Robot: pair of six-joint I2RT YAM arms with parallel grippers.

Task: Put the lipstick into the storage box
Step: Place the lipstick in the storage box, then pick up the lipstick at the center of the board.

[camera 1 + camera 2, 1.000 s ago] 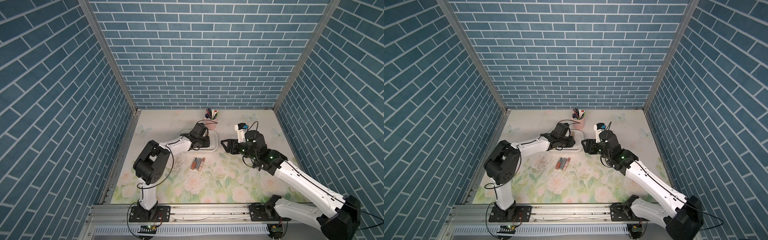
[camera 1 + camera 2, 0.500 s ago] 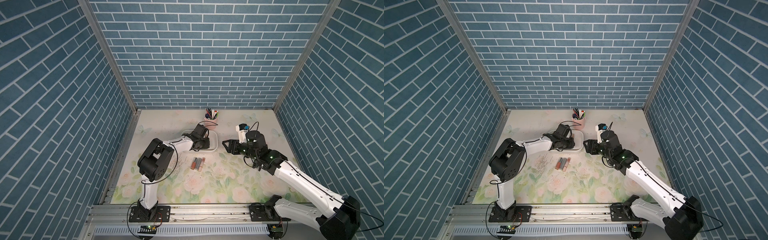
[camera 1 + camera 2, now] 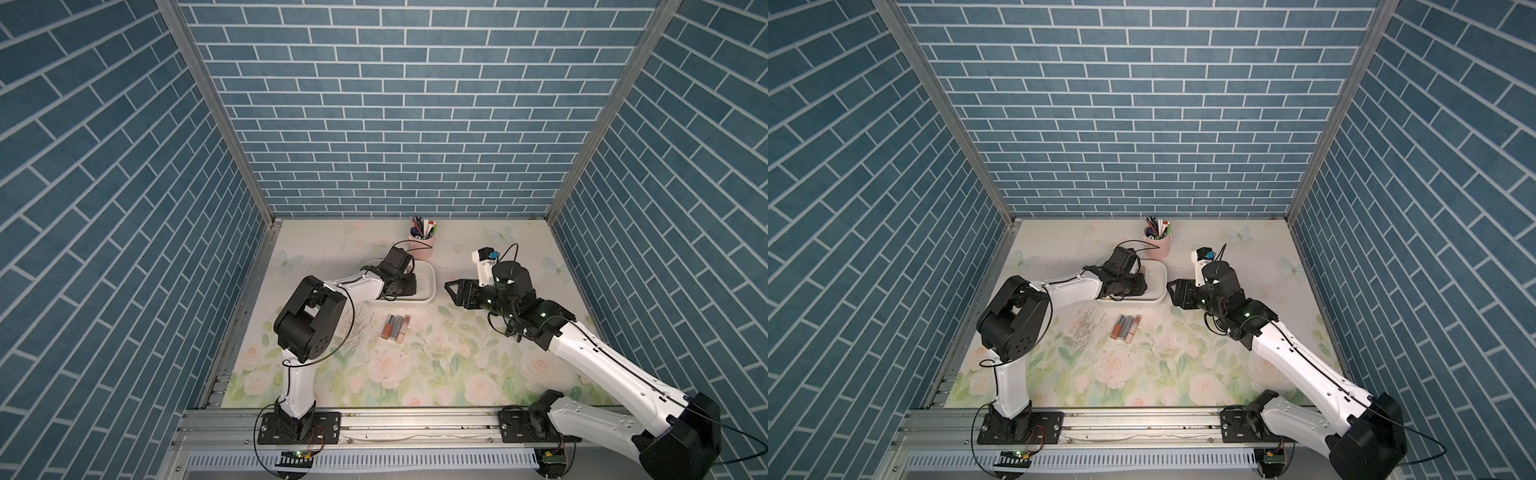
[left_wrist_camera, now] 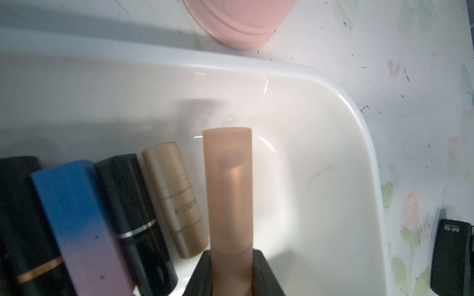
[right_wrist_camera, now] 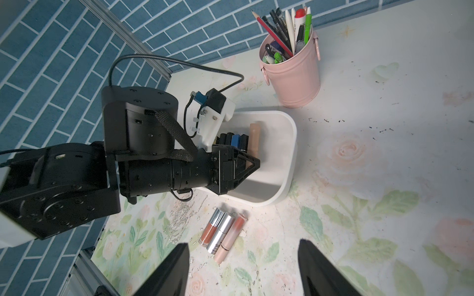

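I am watching the left arm reaching into the storage box (image 3: 431,291). In the left wrist view the left fingers (image 4: 267,278) are clamping the base end of the lipstick (image 4: 228,194), a frosted tan tube, with one finger pressing on each side. The tube is pointing out over the white floor of the box, well inside the rim. I cannot tell whether its far end is touching the floor.

Four more tubes are lying in a row in the box. A gold tube (image 4: 172,200) is just beside the held one. Next to it are a black tube with a silver band (image 4: 128,205), a blue-to-lilac tube (image 4: 77,217) and a black tube with a gold band (image 4: 20,230).

The right fingers (image 5: 177,271) are standing wide apart and gripping nothing. In both top views they are hovering just beside the right end of the box, apart from it.

Three lip tubes (image 5: 223,229) are lying side by side on the flowered surface (image 5: 372,166), near the front wall of the box and not touching it. A pink pen cup (image 5: 292,77) full of pens is standing upright just behind the box.
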